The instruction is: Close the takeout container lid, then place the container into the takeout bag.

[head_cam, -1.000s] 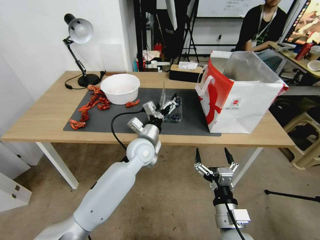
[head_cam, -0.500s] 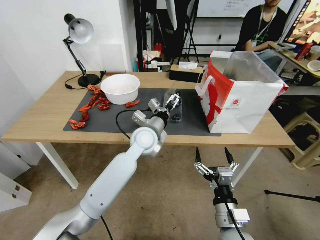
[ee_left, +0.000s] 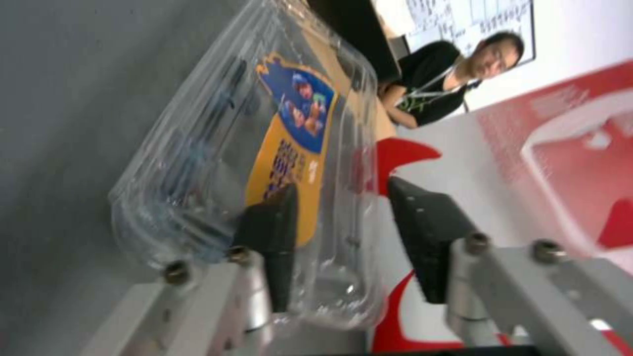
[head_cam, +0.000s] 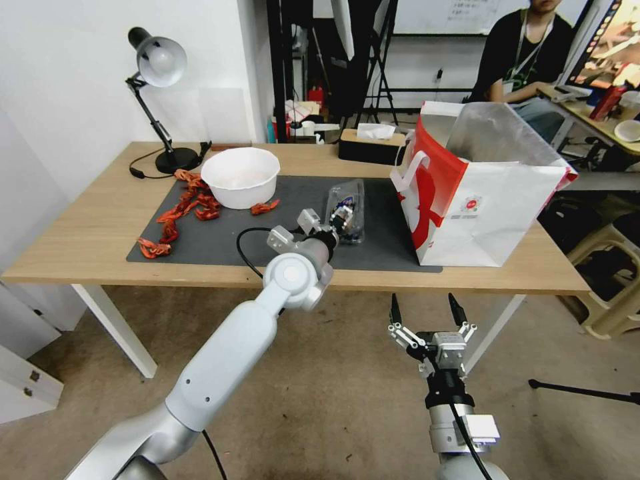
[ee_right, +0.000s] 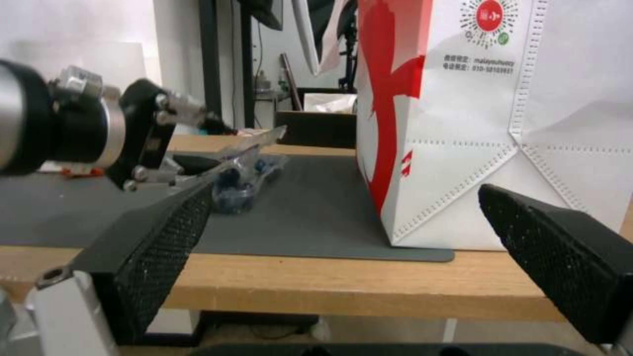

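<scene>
Left gripper (head_cam: 341, 219) pressing lid (ee_left: 290, 133) down over takeout container (head_cam: 347, 212) on grey mat (head_cam: 220, 243) — fingers closing on the lid's edge. Takeout bag (head_cam: 480, 200) standing just beside. Right gripper (head_cam: 427, 312) hanging wide open, empty, above worktop (head_cam: 93, 227) height, in front of its edge.

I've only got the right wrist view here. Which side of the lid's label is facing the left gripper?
Observer: The blue-orange side. In the left wrist view the lid lies down over the takeout container, and one finger of the closing left gripper lies against the label's end.
Operator: Is the takeout bag open on top?
Observer: Yes. The head view shows its mouth wide open, with the silver lining visible.
Operator: Where's my right gripper?
Observer: The right gripper hangs open above table height, just in front of the front edge.
</scene>
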You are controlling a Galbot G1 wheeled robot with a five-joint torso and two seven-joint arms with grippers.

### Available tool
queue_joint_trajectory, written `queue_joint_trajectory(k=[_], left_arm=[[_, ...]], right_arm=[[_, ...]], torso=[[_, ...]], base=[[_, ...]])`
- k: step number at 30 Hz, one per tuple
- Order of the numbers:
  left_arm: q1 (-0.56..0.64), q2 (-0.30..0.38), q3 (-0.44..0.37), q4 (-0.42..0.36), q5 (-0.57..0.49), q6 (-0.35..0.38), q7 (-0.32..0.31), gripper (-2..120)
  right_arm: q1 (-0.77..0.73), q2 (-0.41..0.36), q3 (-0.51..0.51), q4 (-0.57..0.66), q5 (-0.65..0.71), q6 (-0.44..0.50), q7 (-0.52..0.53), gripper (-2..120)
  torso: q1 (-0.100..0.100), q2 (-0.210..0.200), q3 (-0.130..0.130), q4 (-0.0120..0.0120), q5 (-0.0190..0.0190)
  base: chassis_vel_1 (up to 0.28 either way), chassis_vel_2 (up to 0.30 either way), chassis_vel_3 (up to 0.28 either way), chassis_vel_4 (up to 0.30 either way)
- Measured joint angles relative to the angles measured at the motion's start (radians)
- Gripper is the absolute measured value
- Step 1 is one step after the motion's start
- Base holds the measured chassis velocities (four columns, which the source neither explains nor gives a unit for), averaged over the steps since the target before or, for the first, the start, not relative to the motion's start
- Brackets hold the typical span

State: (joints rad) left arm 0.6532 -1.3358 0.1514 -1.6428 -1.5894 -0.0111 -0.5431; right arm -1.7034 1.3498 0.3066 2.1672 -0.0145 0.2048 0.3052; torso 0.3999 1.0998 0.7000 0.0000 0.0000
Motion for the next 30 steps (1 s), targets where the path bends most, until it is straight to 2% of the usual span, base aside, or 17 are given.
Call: queue_joint_trajectory(k=[9, 17, 21, 23, 26, 28, 30], left_arm=[[0.000, 0.009, 0.038, 0.012, 0.072, 0.014, -0.010, 0], [-0.003, 0.012, 0.047, 0.021, 0.083, 0.018, -0.011, 0], [-0.006, 0.014, 0.057, 0.026, 0.094, 0.019, -0.011, 0], [-0.012, 0.014, 0.066, 0.029, 0.099, 0.019, -0.010, 0], [-0.016, 0.014, 0.072, 0.032, 0.103, 0.019, -0.008, 0], [-0.020, 0.014, 0.079, 0.036, 0.111, 0.018, -0.006, 0], [-0.021, 0.014, 0.080, 0.036, 0.112, 0.017, -0.006, 0]], right_arm=[[0.040, -0.018, 0.006, 0.017, 0.065, -0.035, 0.003, 100], [0.062, -0.019, 0.001, 0.018, 0.096, -0.056, 0.005, 100], [0.101, -0.033, -0.002, 0.021, 0.154, -0.091, 0.011, 100], [0.143, -0.060, -0.001, 0.027, 0.248, -0.140, 0.024, 100], [0.175, -0.083, -0.001, 0.032, 0.317, -0.180, 0.038, 100], [0.221, -0.117, -0.001, 0.033, 0.432, -0.237, 0.060, 100], [0.238, -0.126, -0.001, 0.032, 0.467, -0.253, 0.065, 100]], torso=[[0.000, 0.000, 0.000, 0.0000, 0.0000], [0.000, 0.000, 0.000, -0.0001, 0.0000], [0.000, 0.000, 0.000, 0.0001, 0.0000], [0.000, 0.000, 0.000, 0.0000, 0.0000], [0.000, 0.000, 0.000, -0.0001, 0.0000], [0.000, 0.000, 0.000, 0.0000, 0.0000], [0.000, 0.000, 0.000, 0.0000, 0.0000]], base=[[0.000, 0.000, 0.000, 0.000], [0.000, 0.000, 0.000, 0.000], [0.000, 0.000, 0.000, 0.000], [0.000, 0.000, 0.000, 0.000], [0.000, 0.000, 0.000, 0.000], [0.000, 0.000, 0.000, 0.000], [0.000, 0.000, 0.000, 0.000]])
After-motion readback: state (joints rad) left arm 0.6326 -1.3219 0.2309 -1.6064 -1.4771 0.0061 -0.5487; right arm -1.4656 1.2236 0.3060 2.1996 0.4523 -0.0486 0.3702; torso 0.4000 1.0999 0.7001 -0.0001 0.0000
